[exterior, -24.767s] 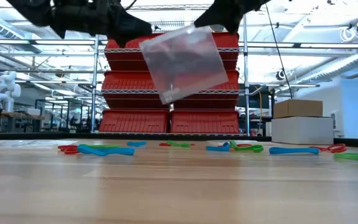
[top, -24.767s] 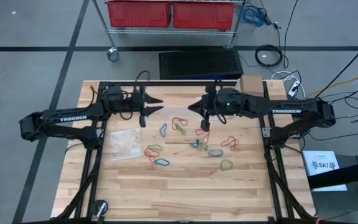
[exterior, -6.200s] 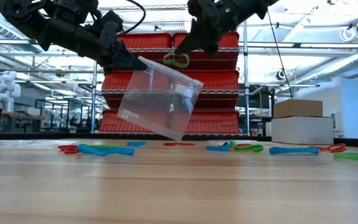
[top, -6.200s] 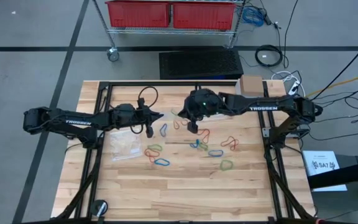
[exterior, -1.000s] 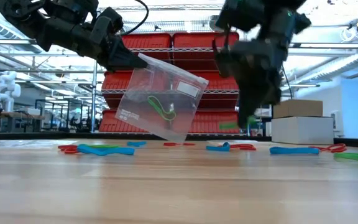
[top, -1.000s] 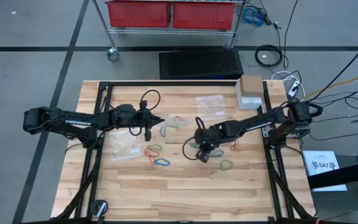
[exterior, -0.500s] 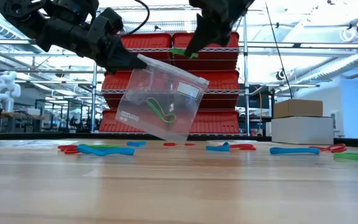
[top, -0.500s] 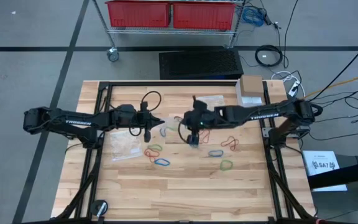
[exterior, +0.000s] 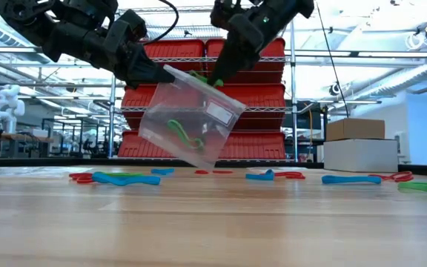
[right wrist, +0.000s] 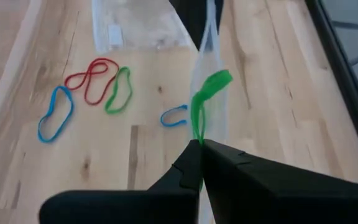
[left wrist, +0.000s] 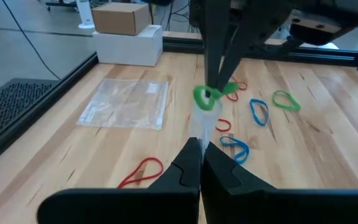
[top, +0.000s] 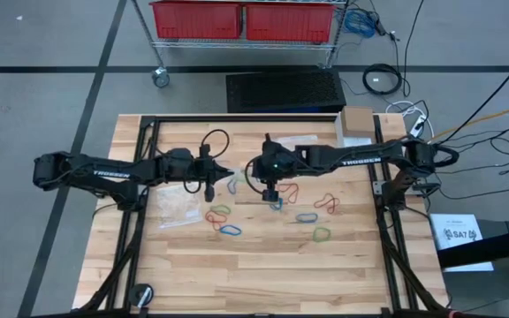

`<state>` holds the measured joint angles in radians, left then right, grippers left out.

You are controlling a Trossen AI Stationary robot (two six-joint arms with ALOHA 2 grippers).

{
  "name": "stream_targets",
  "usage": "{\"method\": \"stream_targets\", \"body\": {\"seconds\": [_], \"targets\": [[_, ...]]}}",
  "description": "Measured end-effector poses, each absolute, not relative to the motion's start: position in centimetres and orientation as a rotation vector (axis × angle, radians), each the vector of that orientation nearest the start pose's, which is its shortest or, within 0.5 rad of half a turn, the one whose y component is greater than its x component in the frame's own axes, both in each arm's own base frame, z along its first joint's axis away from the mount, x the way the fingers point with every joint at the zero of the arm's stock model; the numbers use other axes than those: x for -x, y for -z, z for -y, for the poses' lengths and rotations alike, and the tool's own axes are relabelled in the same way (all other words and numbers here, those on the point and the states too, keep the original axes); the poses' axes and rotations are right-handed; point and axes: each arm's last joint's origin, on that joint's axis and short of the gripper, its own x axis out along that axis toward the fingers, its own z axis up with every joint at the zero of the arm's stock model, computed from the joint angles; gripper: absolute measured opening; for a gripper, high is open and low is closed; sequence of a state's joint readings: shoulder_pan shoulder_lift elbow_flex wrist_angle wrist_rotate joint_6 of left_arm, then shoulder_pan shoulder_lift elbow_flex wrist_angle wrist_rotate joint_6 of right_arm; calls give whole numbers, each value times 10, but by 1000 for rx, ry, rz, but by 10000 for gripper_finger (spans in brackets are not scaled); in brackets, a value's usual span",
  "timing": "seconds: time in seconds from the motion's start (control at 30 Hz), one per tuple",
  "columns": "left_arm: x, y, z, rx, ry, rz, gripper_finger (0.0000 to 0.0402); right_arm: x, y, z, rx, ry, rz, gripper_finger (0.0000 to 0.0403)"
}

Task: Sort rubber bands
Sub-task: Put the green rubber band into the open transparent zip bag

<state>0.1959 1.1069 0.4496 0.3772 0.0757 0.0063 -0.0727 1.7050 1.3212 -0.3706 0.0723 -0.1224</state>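
Right hand (exterior: 215, 80) now at the mouth of the clear plastic bag (exterior: 191, 119); half a second back it was above and clear of the rim. Fingers pinched together on a green rubber band (right wrist: 205, 99), which hangs from the tips straight into the opening.

Left hand (exterior: 158, 74), just beside the right one, stays clamped on the bag's upper corner, holding it tilted in the air above the counter (exterior: 213, 222). Angle slightly steeper than half a second ago.

Below both hands, inside the bag: one green band (exterior: 180, 135) already lying at the bottom. So a green pile is forming; the second is about to join it, not yet released.

Judgement: this cycle is nearly complete. Release looks next.

Farther from the hands, on the counter: loose rubber bands (top: 277, 210), red, blue and green, scattered under and beyond the right hand. A second flat bag (left wrist: 127, 102) lies unused beyond them; another (top: 177, 205) lies below the left hand. Most sorting remains.
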Motion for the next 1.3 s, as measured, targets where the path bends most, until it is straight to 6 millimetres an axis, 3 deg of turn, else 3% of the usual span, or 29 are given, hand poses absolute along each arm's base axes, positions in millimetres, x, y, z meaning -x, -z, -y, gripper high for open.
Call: {"method": "stream_targets", "body": {"seconds": [0.4, 0.53, 1.0, 1.2, 1.3], "targets": [[-222, -211, -42, 32, -119, -272, 0, -379, -251, 46, 61, 63, -775, 1], [-222, -211, -42, 32, -119, -272, 0, -381, -249, 47, 59, 65, -785, 19], [-222, -211, -42, 33, -118, -276, 0, -380, -291, 47, -26, 97, -831, 189], [-221, -211, -42, 33, -119, -278, 0, -359, -317, 44, -51, 104, -915, 218], [-221, -211, -42, 32, -119, -278, 0, -344, -320, 42, -69, 115, -967, 218]]}}
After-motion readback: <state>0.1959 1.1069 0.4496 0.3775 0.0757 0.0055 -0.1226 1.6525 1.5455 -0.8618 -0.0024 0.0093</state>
